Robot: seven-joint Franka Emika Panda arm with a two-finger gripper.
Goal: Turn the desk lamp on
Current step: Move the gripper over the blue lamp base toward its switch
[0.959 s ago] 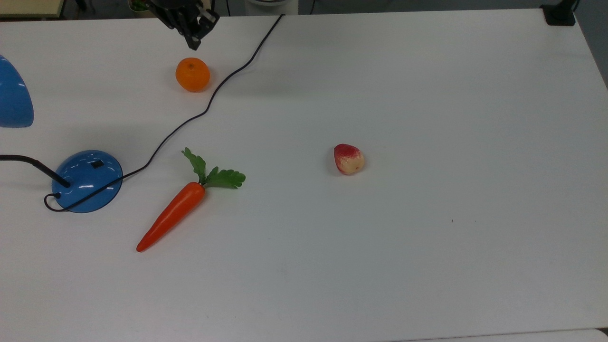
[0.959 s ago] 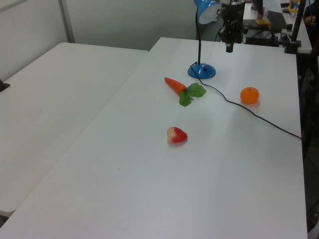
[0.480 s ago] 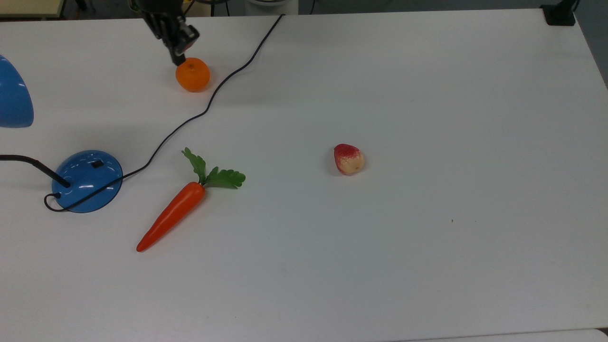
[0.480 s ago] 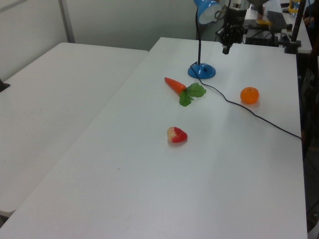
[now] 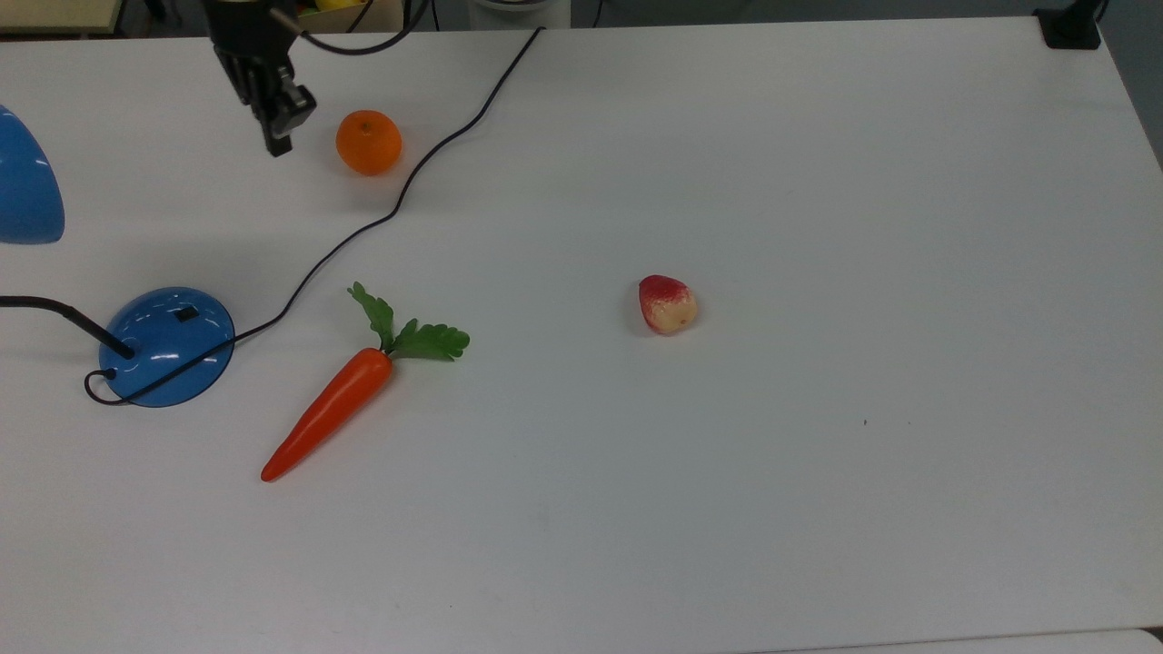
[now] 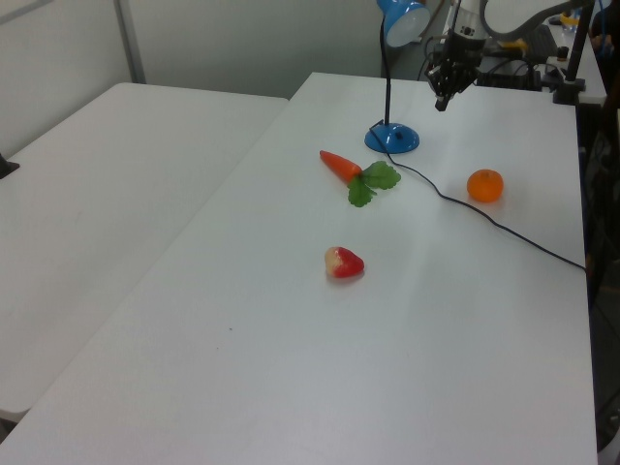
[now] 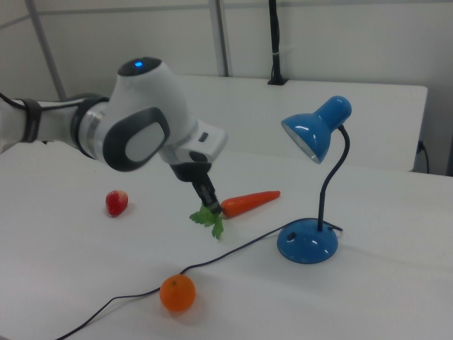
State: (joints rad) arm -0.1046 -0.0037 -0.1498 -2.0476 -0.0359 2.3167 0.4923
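Observation:
The desk lamp has a glossy blue dome base (image 5: 166, 347) with a small black switch (image 5: 186, 313) on top. It stands at the top view's left, and its blue shade (image 5: 27, 182) hangs at that edge. In the right view the base (image 7: 306, 241), the thin black neck (image 7: 331, 185) and the shade (image 7: 311, 131) stand upright. No light shows from the shade. My gripper (image 5: 276, 145) hovers shut and empty, just left of the orange in the top view and well apart from the base. It is also seen in the left view (image 6: 441, 105) and the right view (image 7: 210, 204).
The lamp's black cord (image 5: 400, 195) snakes from the base to the table's far edge. An orange (image 5: 368, 143) lies beside the cord, a toy carrot (image 5: 332, 409) lies right of the base, and a red-and-cream fruit (image 5: 668, 304) sits mid-table. The white table (image 5: 818, 500) spreads to the top view's right.
My gripper has swung toward the top view's left, from above and right of the orange to its left side, closer to the lamp. Nothing on the table has moved.

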